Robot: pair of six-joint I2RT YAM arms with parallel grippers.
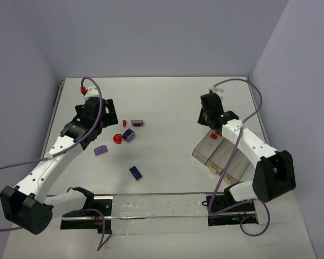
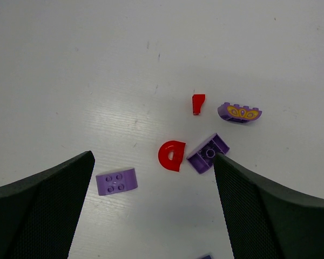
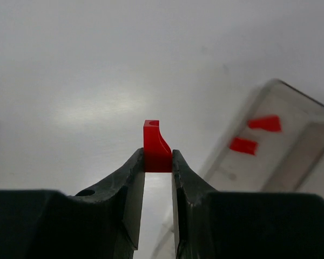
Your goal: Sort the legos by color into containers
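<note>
Legos: small red brick (image 3: pixel 155 137) pinched between tips of right hand (image 3: pixel 158 160), held above desk (image 1: pixel 167 108) just beside far end of tray (image 3: pixel 291 102). Two red pieces (image 3: pixel 264 123) lie in one compartment. Left hand (image 2: pixel 152 157) spread wide, empty, over loose red half-disc (image 2: pixel 171 155) and light purple brick (image 2: pixel 116 181). Step: delivering red. Next: centre over red compartment, then release.

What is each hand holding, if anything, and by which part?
The right hand pinches a small red lego by its lower sides. The left hand is open, holding nothing.
</note>
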